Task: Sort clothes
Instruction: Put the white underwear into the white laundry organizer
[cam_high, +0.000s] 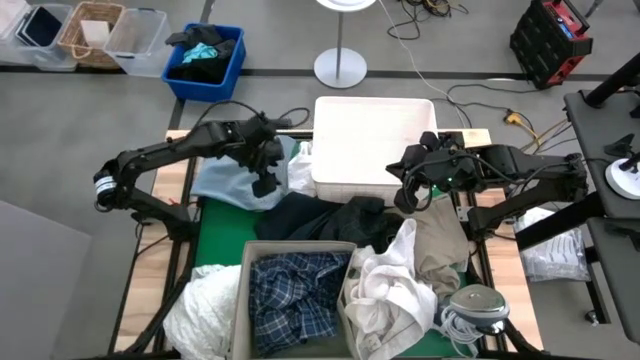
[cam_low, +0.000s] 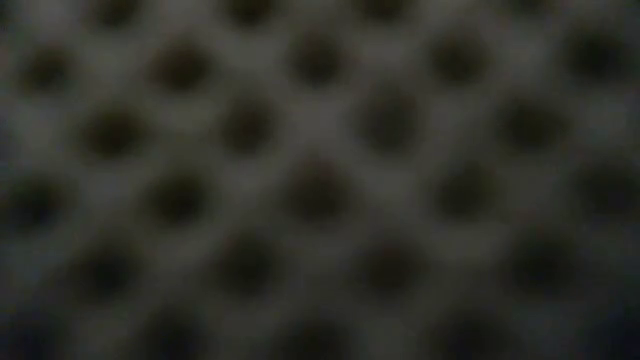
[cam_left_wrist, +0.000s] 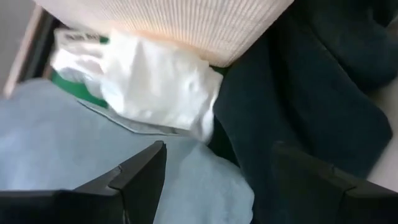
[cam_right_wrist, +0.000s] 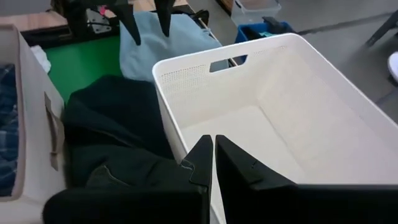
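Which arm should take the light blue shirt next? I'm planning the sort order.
Probably the left. The left gripper hangs directly over the light blue shirt with jaws open, while the right gripper, jaws shut, sits by the white basket, farther away.

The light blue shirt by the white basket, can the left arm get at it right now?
Probably yes: the left gripper hangs open right over the light blue shirt, with nothing between; the white cloth lies beside it.

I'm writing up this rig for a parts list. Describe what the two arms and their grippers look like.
Both arms are black, jointed segments with black cables looped alongside. The left arm has a blue-and-white band near its outer joint. The left gripper and right gripper each have two flat, tapered black fingers.
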